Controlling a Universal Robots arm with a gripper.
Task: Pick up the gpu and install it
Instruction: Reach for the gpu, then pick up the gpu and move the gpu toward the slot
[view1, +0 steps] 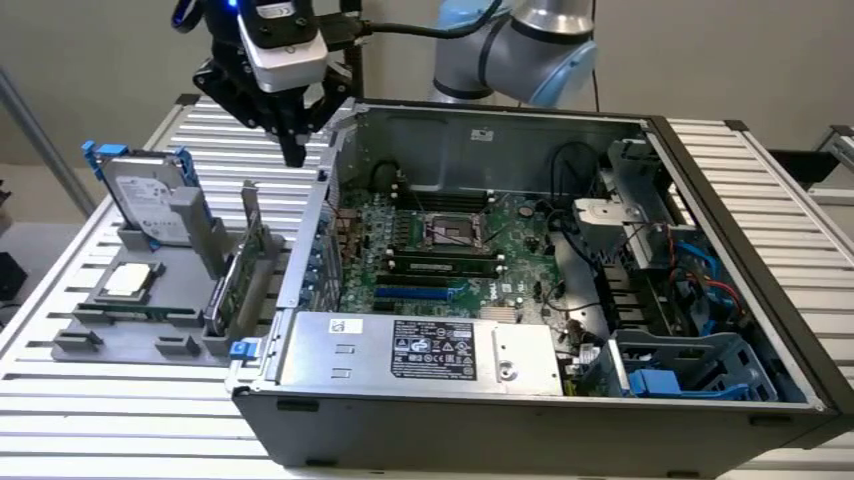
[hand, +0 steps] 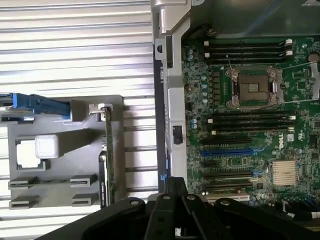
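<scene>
Clenched, empty fingers (view1: 291, 140) hang above the bench.
The thin green-and-black gpu card (view1: 247, 268) stands on edge in a grey plastic holder (view1: 94, 340) near the slatted metal bench's (view1: 80, 410) exterior-view-left edge. The black gripper (view1: 294, 152) hovers above, beside the open grey computer case (view1: 534, 420).

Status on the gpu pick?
Gripper shut, empty, hovering by the case wall. Gpu upright in grey holder, untouched. Nothing between them.
</scene>
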